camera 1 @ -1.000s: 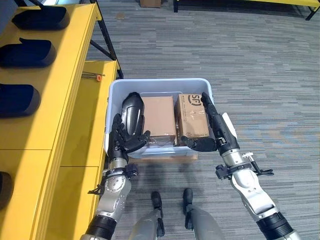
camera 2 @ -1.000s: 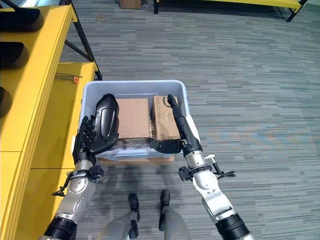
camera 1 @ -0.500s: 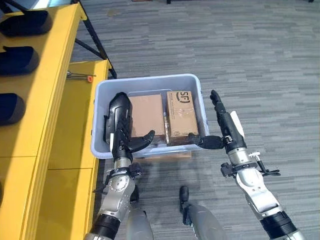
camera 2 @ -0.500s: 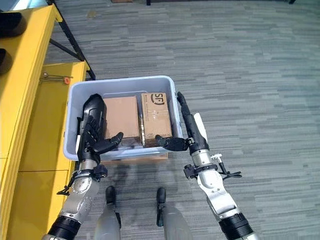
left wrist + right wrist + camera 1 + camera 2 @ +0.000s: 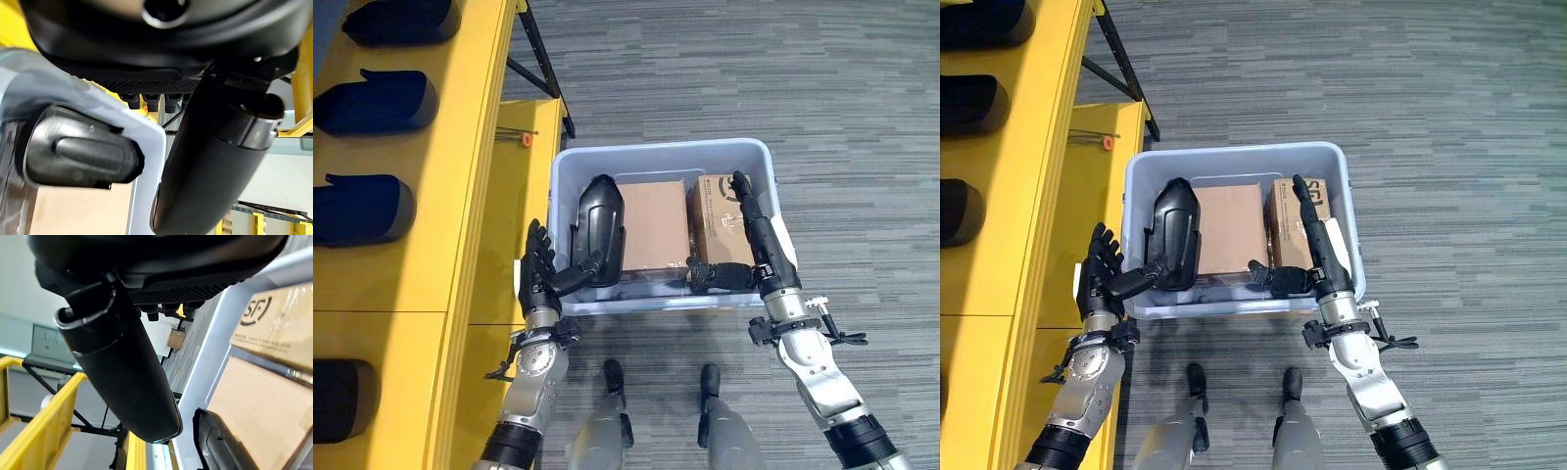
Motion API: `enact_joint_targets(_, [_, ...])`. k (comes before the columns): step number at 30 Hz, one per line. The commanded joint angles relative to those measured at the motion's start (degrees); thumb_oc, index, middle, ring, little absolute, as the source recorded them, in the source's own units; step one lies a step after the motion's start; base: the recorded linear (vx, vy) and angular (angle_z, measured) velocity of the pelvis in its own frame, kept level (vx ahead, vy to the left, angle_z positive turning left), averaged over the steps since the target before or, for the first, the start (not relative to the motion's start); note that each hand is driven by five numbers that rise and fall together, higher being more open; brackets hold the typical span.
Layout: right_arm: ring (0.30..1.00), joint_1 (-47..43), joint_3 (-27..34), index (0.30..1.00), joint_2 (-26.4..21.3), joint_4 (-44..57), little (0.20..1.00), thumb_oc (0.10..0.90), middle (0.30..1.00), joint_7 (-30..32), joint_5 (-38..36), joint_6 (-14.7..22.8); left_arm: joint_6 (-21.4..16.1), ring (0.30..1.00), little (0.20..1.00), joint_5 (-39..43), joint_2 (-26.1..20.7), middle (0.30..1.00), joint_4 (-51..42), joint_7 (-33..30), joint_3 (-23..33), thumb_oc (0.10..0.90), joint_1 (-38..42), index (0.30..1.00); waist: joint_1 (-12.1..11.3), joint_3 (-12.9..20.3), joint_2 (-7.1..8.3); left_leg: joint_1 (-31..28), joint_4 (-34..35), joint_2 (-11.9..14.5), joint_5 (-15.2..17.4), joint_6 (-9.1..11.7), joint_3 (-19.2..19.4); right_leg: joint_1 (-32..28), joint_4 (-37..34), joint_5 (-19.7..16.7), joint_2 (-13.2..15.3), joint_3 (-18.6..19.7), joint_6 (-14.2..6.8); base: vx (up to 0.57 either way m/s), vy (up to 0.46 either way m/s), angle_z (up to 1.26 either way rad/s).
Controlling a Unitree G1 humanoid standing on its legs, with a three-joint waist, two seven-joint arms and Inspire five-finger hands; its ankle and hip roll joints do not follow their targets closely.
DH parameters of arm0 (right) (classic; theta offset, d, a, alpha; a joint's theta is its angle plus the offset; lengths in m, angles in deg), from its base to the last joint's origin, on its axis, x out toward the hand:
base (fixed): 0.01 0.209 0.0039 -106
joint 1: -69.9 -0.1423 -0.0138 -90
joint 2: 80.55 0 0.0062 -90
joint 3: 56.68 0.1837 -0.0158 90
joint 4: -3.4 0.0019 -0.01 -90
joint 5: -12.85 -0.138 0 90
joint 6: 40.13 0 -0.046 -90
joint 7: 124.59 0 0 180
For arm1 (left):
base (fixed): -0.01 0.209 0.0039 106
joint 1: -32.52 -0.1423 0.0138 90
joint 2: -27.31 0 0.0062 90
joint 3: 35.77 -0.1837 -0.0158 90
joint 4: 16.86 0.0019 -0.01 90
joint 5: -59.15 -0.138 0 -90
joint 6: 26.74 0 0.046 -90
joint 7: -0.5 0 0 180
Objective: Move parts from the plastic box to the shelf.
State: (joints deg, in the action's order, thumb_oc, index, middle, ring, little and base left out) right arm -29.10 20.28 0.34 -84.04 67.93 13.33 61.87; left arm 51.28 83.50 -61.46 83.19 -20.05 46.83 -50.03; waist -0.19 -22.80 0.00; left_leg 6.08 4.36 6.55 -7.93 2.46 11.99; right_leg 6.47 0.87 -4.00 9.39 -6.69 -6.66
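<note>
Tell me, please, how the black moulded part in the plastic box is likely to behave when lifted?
The black moulded part looks like a rigid shell, so probably stiff. Its smooth, curved surface may slip. Lying lengthwise beside the plastic box wall, it could tip.

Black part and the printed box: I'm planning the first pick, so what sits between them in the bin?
A plain cardboard box lies between the black part and the printed box, seen in both eye views.

Left hand (image 5: 536,277) and right hand (image 5: 756,245), fingers straight, thumbs pointing inward.
</note>
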Motion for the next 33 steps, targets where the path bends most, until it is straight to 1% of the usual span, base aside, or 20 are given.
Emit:
enact_joint_targets(1, [1.000,-1.9,3.2,1.000,-1.5,10.2,1.000,0.900,1.000,1.9,3.1,5.4,-6.5,1.000,1.000,-1.9,-1.5,1.000,-7.0,0.7,0.6,0.900,1.2,1.000,0.5,6.3,1.91,3.5,-3.4,3.0,1.8,1.5,-0.2,-2.2,2.5,4.2,2.8,-2.2,-2.1,0.02,0.045,0.04])
enact_joint_targets(2, [1.000,-1.9,3.3,1.000,-1.5,10.2,1.000,0.900,1.000,1.9,3.1,5.4,-6.5,1.000,1.000,-1.9,-1.5,1.000,-7.0,0.7,0.6,0.900,1.2,1.000,0.5,6.3,1.92,3.6,-3.5,2.9,1.8,1.5,-0.2,-2.2,2.5,4.2,2.8,-2.2,-2.1,0.02,0.036,0.07])
enact_joint_targets(3, [1.000,-3.1,4.0,1.000,-3.1,11.1,1.000,0.900,1.000,1.9,4.5,5.6,-6.5,1.000,1.000,-2.0,-1.8,1.000,-7.6,0.9,0.9,0.900,1.2,1.000,0.2,6.2,2.60,4.3,-3.5,2.6,2.0,1.3,-0.5,-2.0,2.3,4.0,3.0,-2.6,-2.4,0.02,0.034,0.08])
enact_joint_targets(7, [1.000,-7.9,4.4,1.000,-7.2,11.4,1.000,0.900,1.000,2.5,8.2,5.5,-6.6,1.000,1.000,-1.8,-2.5,1.000,-8.9,1.4,1.3,0.900,0.5,1.000,-1.0,5.6,4.06,5.9,-3.8,2.4,1.9,1.3,-1.2,-1.7,1.8,3.6,3.3,-3.6,-2.6,0.02,0.014,0.23])
enact_joint_targets(10, [1.000,-13.8,2.3,1.000,-10.6,6.6,1.000,0.900,1.000,2.4,8.2,4.3,-6.6,1.000,1.000,-1.1,-3.4,1.000,-9.2,2.1,1.4,0.900,0.0,1.000,-2.7,5.0,5.09,7.5,-4.3,2.4,1.8,1.5,-1.9,-1.4,1.5,3.4,3.2,-4.8,-2.6,0.00,-0.032,0.10])
enact_joint_targets(11, [1.000,-14.3,2.1,1.000,-10.6,6.1,1.000,0.900,1.000,2.5,8.1,4.4,-6.6,1.000,1.000,-1.0,-3.4,1.000,-9.2,2.1,1.5,0.900,0.1,1.000,-2.6,4.9,5.07,7.6,-4.4,2.4,1.8,1.5,-1.9,-1.4,1.5,3.4,3.2,-4.8,-2.6,-0.01,-0.049,0.19])
enact_joint_targets(12, [1.000,-18.2,0.3,1.000,-13.7,2.9,1.000,0.900,1.000,2.5,8.2,3.5,-6.6,1.000,1.000,-0.3,-3.7,1.000,-9.5,2.1,1.2,0.900,-0.2,1.000,-3.7,4.2,5.85,8.6,-4.6,2.5,1.6,1.7,-2.4,-1.2,1.5,3.5,3.1,-5.5,-2.4,-0.01,-0.033,0.30])
enact_joint_targets(13, [1.000,-18.6,0.1,1.000,-13.7,2.5,1.000,0.900,1.000,2.6,8.2,3.6,-6.6,1.000,1.000,-0.3,-3.6,1.000,-9.6,2.1,1.3,0.900,-0.2,1.000,-3.6,4.2,5.76,8.7,-4.7,2.6,1.6,1.7,-2.4,-1.1,1.6,3.5,3.1,-5.5,-2.4,-0.02,-0.088,0.29])
enact_joint_targets(14, [1.000,-23.6,-1.9,1.000,-19.5,0.6,1.000,0.900,1.000,2.1,9.3,3.0,-6.6,1.000,1.000,-0.1,-4.2,1.000,-11.2,2.5,1.7,0.900,-1.0,1.000,-4.9,2.7,6.43,10.2,-5.0,2.7,1.2,1.9,-3.1,-0.3,1.9,3.6,2.8,-6.4,-2.2,-0.03,-0.102,0.30])
enact_joint_targets(15, [1.000,-28.2,-5.5,1.000,-23.9,-2.6,1.000,0.900,1.000,0.3,8.6,2.0,-6.6,1.000,1.000,0.1,-5.2,1.000,-11.9,2.7,1.8,0.900,-1.3,1.000,-6.1,1.5,7.09,11.1,-5.0,3.0,0.8,2.2,-3.6,0.2,2.1,3.8,2.5,-7.2,-2.0,-0.03,-0.119,0.18])
enact_joint_targets(16, [1.000,-31.0,-7.5,1.000,-25.3,-4.5,1.000,0.900,1.000,0.3,8.4,1.6,-6.6,1.000,1.000,0.1,-5.3,1.000,-12.4,2.6,2.1,0.900,-1.3,1.000,-6.4,0.9,7.13,11.6,-4.9,3.0,0.5,2.4,-3.7,0.5,2.2,3.7,2.3,-7.4,-1.9,-0.03,-0.099,0.32])
enact_joint_targets(17, [1.000,-36.1,-11.2,1.000,-28.4,-6.4,1.000,0.900,1.000,-0.8,8.9,0.9,-6.5,1.000,1.000,0.3,-5.7,1.000,-13.5,2.7,2.5,0.900,-1.9,1.000,-7.1,-0.2,7.31,12.0,-4.4,3.2,-0.1,2.6,-4.0,0.9,2.3,3.7,2.1,-7.9,-1.7,-0.01,-0.071,0.27])
enact_joint_targets(18, [1.000,-37.8,-12.7,1.000,-29.8,-7.0,1.000,0.900,1.000,-1.5,9.3,0.6,-6.7,1.000,1.000,0.3,-6.1,1.000,-14.3,2.8,2.5,0.900,-2.3,1.000,-7.7,-0.8,7.44,12.4,-4.2,3.3,-0.4,2.8,-4.3,1.2,2.4,3.7,2.0,-8.2,-1.6,-0.01,-0.054,0.24])
enact_joint_targets(19, [1.000,-38.3,-13.1,1.000,-29.8,-7.3,1.000,0.900,1.000,-1.5,9.3,0.6,-6.6,1.000,1.000,0.3,-5.9,1.000,-14.4,2.8,2.7,0.900,-2.3,1.000,-7.5,-0.8,7.32,12.4,-4.2,3.3,-0.4,2.8,-4.3,1.2,2.4,3.8,2.0,-8.2,-1.6,0.00,-0.053,0.04])
enact_joint_targets(21, [1.000,-44.8,-19.9,1.000,-32.8,-10.9,1.000,0.900,1.000,-2.8,11.2,0.4,-6.9,1.000,1.000,0.5,-6.7,1.000,-16.2,3.0,2.8,0.900,-2.9,1.000,-8.8,-2.3,7.33,13.2,-3.8,3.6,-1.0,3.2,-4.9,1.7,2.7,4.1,1.6,-9.1,-1.5,-0.01,-0.065,0.03])
enact_joint_targets(22, [1.000,-46.9,-21.5,1.000,-33.9,-11.2,1.000,0.900,1.000,-3.1,11.2,0.3,-6.9,1.000,1.000,0.5,-7.0,1.000,-16.8,3.1,3.1,0.900,-3.0,1.000,-9.0,-2.7,7.27,13.5,-3.6,3.6,-1.2,3.3,-5.1,1.9,2.7,4.2,1.4,-9.4,-1.4,-0.01,-0.051,0.06])
enact_joint_targets(26, [1.000,-53.3,-28.4,1.000,-36.2,-13.9,1.000,0.900,1.000,-5.8,10.6,0.5,-7.5,1.000,1.000,-1.1,-8.4,1.000,-18.8,2.5,3.8,0.900,-3.0,1.000,-10.5,-4.3,7.07,14.9,-3.1,3.7,-2.1,3.8,-6.0,2.7,3.2,4.8,1.2,-10.4,-1.2,-0.01,-0.059,0.17])
enact_joint_targets(31, [1.000,-58.4,-34.4,1.000,-38.1,-16.3,1.000,0.900,1.000,-8.6,8.1,1.2,-8.1,1.000,1.000,-1.4,-8.5,1.000,-20.2,2.4,3.8,0.900,-3.2,1.000,-11.3,-6.1,6.19,16.2,-2.2,3.7,-3.1,4.2,-7.0,4.1,4.4,5.4,1.1,-11.6,-1.1,-0.01,-0.035,0.13])
enact_joint_targets(32, [1.000,-60.1,-36.7,1.000,-38.9,-17.3,1.000,0.900,1.000,-9.0,8.5,1.2,-8.3,1.000,1.000,-1.2,-8.6,1.000,-20.7,2.5,3.7,0.900,-3.3,1.000,-11.7,-6.9,5.99,16.7,-2.0,3.6,-3.4,4.2,-7.4,4.7,5.1,5.6,1.2,-12.2,-1.1,-0.01,-0.029,0.06])
enact_joint_targets(33, [1.000,-60.2,-37.3,1.000,-39.2,-17.4,1.000,0.900,1.000,-9.0,8.8,1.2,-8.3,1.000,1.000,-1.2,-8.7,1.000,-21.0,2.5,3.6,0.900,-3.5,1.000,-11.9,-7.0,5.95,17.0,-1.9,3.6,-3.5,4.2,-7.5,5.0,5.2,5.6,1.2,-12.3,-1.1,-0.01,-0.032,0.00])
